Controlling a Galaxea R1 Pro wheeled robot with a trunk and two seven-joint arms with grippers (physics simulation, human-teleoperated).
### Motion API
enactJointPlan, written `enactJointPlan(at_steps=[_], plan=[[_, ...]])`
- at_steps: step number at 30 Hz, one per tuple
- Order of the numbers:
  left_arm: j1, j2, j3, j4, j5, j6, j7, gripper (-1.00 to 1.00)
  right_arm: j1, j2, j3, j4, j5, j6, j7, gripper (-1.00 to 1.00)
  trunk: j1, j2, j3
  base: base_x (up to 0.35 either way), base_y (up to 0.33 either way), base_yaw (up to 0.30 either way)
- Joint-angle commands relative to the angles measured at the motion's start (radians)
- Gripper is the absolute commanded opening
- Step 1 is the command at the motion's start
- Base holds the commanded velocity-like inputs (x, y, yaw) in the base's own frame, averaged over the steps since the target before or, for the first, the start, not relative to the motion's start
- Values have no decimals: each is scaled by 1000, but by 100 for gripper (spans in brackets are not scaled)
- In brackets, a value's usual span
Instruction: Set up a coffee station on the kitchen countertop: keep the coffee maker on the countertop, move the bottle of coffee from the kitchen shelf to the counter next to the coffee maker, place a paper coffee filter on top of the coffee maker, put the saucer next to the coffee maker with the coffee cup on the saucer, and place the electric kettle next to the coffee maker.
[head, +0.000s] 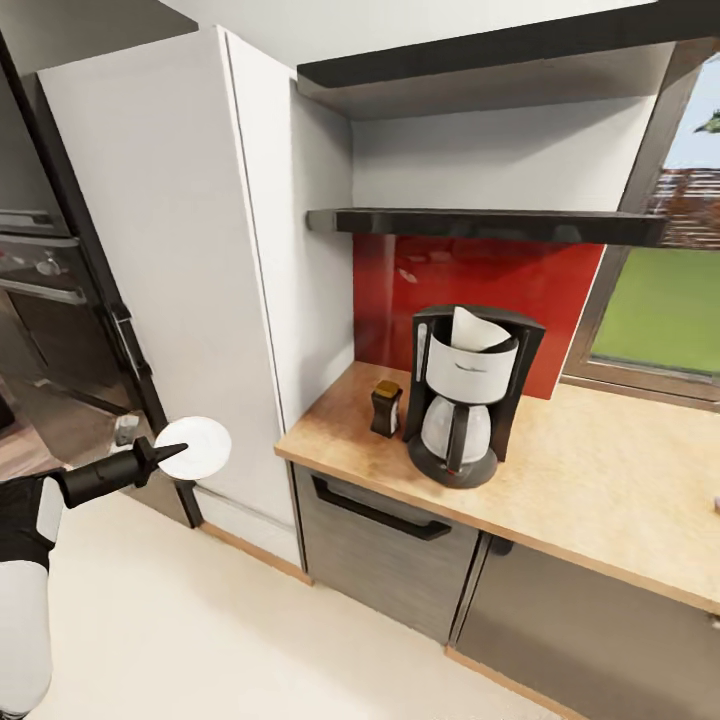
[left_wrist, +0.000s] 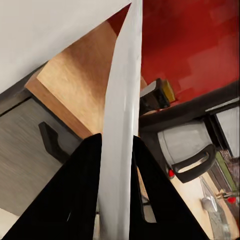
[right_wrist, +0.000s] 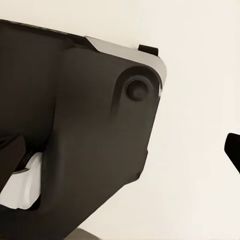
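Note:
My left gripper (head: 170, 453) is shut on the rim of a white saucer (head: 197, 446), held in the air over the floor left of the counter. In the left wrist view the saucer (left_wrist: 122, 125) stands edge-on between the black fingers (left_wrist: 75, 200). On the wooden countertop (head: 600, 480) stands the black coffee maker (head: 466, 395) with a white paper filter (head: 478, 330) on top. Just left of it is a small dark coffee bottle (head: 386, 408) with a yellow lid, which the wrist view also catches as the bottle (left_wrist: 159, 95). The right wrist view has one dark tip at its edge, over pale floor.
A tall white cabinet (head: 170, 250) rises between the saucer and the counter's left end. A built-in oven (head: 50, 300) is at far left. A dark shelf (head: 490, 222) hangs above the coffee maker, and a window (head: 670, 300) is at right. Drawers with a black handle (head: 380, 505) sit below.

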Motion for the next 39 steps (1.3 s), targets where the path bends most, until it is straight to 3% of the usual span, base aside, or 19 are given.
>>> enactJointPlan(at_steps=[1,10,20,27,31,39], plan=[[-1,-4,2,0,0,7,-1,-100,-1,-1,8,-2,-10,5,3,100,1,-2,-2,0,0,-264],[0,-77,0,-1,-6,4,5,-100,-1,-1,9,-2,-10,5,3,100,1,-2,-1,0,0,-266],[0,-86,-1,0,-8,-7,7,-100,-1,-1,8,-2,-10,5,3,100,1,-2,-1,-50,-31,-269],[0,-155,0,0,-8,-57,54,-100,-1,-1,7,-2,-10,5,2,100,1,-2,-1,-1,-1,-269],[1,-173,1,2,-3,-61,87,-100,-1,-1,7,-2,-10,5,3,100,1,-2,-1,0,0,-269],[19,-179,2,2,-6,-62,91,-100,-1,-1,10,-18,-9,5,3,100,1,-2,-1,0,0,-223]])
